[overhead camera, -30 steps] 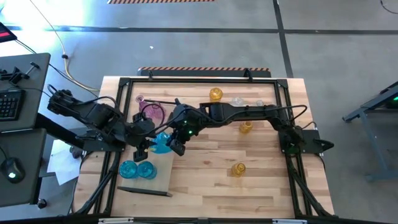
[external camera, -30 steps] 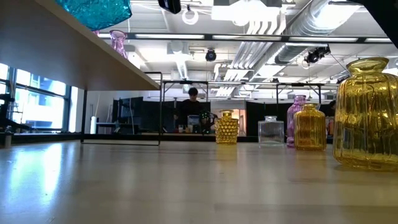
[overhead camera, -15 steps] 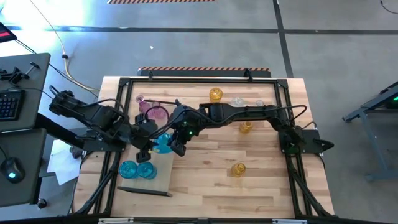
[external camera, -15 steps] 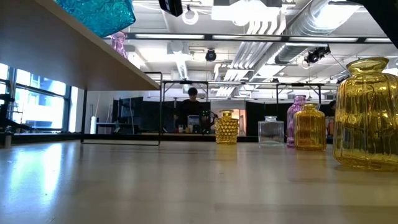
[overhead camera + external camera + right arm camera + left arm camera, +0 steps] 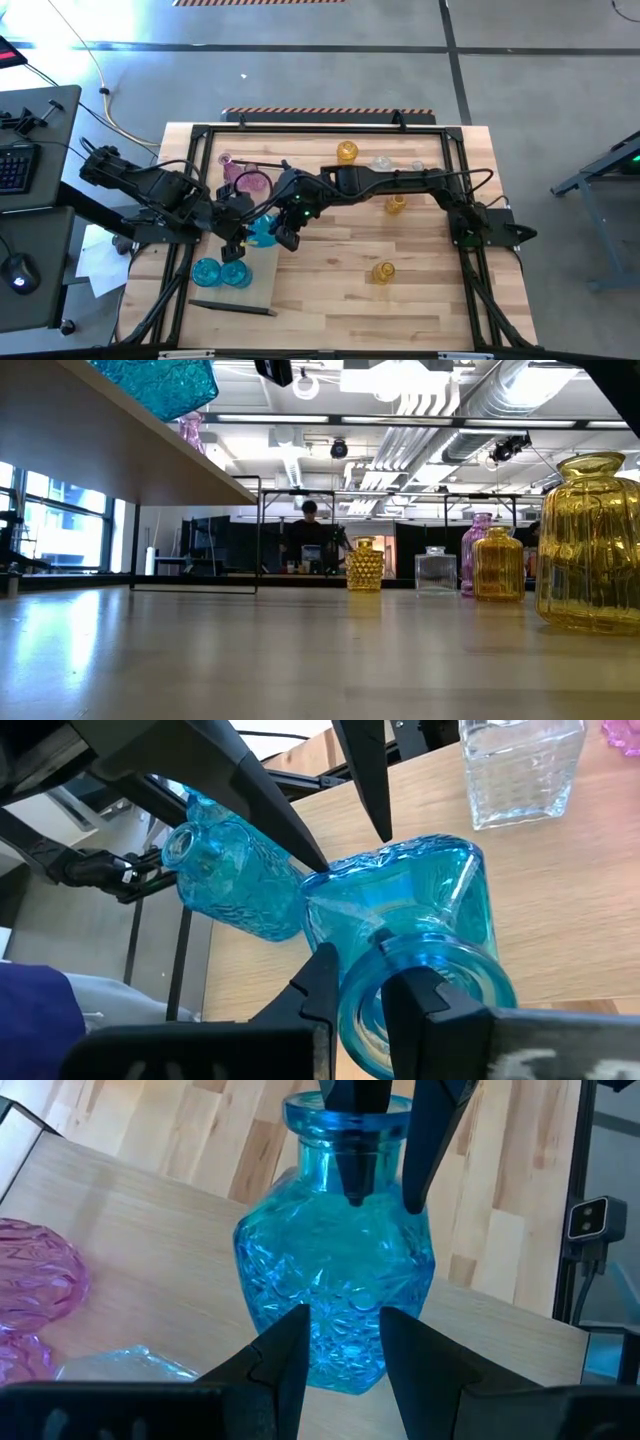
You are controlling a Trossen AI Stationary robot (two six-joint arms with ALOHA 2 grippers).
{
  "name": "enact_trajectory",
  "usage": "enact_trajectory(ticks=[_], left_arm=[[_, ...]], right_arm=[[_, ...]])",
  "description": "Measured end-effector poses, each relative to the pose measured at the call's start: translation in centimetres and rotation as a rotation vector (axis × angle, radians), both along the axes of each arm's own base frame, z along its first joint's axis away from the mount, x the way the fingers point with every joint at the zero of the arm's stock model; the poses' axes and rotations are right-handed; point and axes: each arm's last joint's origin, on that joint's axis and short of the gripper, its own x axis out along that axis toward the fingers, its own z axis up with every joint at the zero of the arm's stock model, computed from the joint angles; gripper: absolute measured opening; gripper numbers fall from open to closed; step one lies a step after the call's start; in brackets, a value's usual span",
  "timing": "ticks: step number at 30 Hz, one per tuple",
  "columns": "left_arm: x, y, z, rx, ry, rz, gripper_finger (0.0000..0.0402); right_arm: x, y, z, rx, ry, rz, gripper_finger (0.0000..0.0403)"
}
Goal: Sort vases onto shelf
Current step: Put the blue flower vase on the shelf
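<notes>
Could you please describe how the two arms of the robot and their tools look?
Both arms are black, made of jointed segments with thin black cables looped along them. A small green light glows near the right tool. Each tool, like the left tool, ends in two flat, dark, matte fingers that taper toward the tips. No markings are legible.

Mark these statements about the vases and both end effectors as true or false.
1. The right end effector grips the rim of a teal faceted glass vase. True.
2. Three amber-yellow glass vases stand on the light-wood shelf. False: the amber-yellow glass vases stand on the butcher-block tabletop.
3. The left end effector is open. True.
4. The light-wood shelf holds no teal vases. False: the light-wood shelf carries two other teal vases.
</notes>
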Motion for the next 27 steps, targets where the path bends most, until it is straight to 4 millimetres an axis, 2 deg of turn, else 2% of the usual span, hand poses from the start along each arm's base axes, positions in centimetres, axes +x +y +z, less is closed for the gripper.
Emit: enact_trajectory(ticks=[16, 22, 27], left_arm=[[-0.1, 0.0, -0.1, -0.001, 0.012, 0.006, 0.0119], [0.0, 0.0, -1.9, 0.006, 0.031, 0.037, 0.0119], [-0.2, 0.0, -2.0, 0.008, 0.004, 0.042, 0.0119]], right_arm=[[0.5, -0.6, -0.3, 0.001, -0.019, 0.014, 0.0026], [0.5, -1.1, -0.7, -0.009, 0.003, 0.0, 0.0026], [0.5, -1.2, -0.7, -0.008, 0.007, -0.001, 0.0026]])
